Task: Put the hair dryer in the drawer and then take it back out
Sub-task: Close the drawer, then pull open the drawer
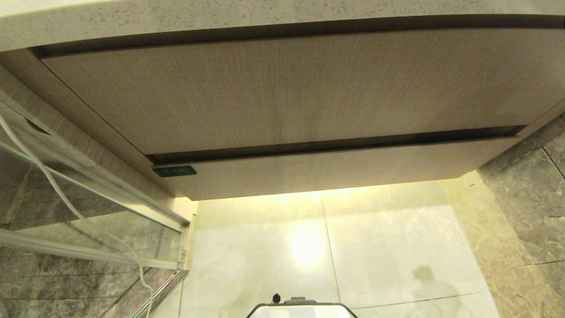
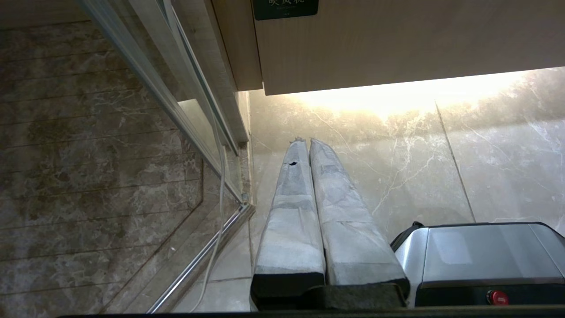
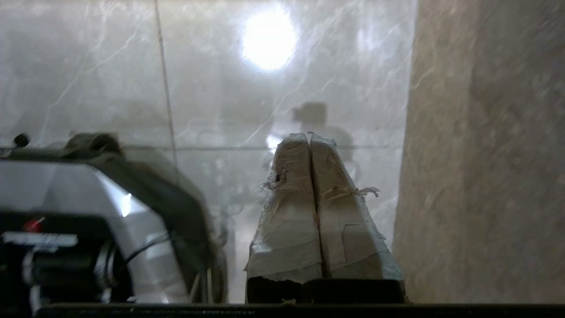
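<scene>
Head view looks at a wood-grain vanity cabinet (image 1: 282, 92) under a speckled stone countertop (image 1: 220, 17). The cabinet has a tall front panel (image 1: 282, 88) and, just below it across a dark gap, a narrow strip front (image 1: 335, 170); both sit flush with the cabinet, so the drawer is closed. A small dark label (image 1: 174, 171) sits at the left end of the strip. Beneath the cabinet a warm light glares on the pale marble floor (image 1: 388, 247). Left of the cabinet is a glass partition (image 1: 88, 212) with a metal frame, and a thin white cord (image 1: 66, 198) trails down in front of it. Darker stone tiles (image 1: 525, 203) lie to the right of the cabinet. The robot's silver base (image 1: 302, 309) shows at the near edge, below the cabinet. Neither arm is in this view, and the hair dryer cannot be seen in any view.

Left wrist view shows the left gripper (image 2: 304, 142) hanging low beside the base (image 2: 481, 256), under the cabinet's left corner, its two taped fingers (image 2: 335, 212) pressed together and holding nothing.

Right wrist view is blurred. The right gripper (image 3: 308, 136) is over the marble floor, between the base (image 3: 88, 212) and a brown stone surface (image 3: 481, 154), its taped fingers (image 3: 287, 212) clenched tip to tip, empty.
</scene>
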